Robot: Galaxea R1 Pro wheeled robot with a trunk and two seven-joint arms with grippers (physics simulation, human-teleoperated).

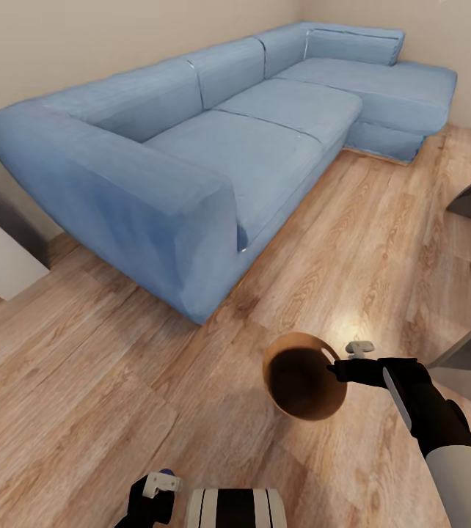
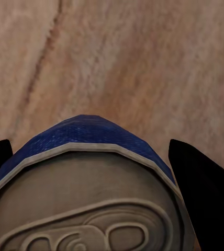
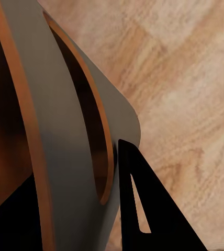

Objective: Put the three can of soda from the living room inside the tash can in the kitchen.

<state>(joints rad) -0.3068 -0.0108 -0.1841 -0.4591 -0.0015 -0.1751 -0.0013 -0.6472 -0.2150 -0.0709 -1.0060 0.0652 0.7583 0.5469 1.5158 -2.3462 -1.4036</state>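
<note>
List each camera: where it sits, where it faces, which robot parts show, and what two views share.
Head view: on the head, looking down at the sofa and plank floor; both arms show, right hand holding the trash can.
Left wrist view: on the left arm, along the fingers gripping the blue soda can.
Right wrist view: on the right arm, fingers on the bin wall.
Shared: trash can, floor.

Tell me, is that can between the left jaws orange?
No, the soda can held in the left gripper has a dark blue body under its silvery top.
</note>
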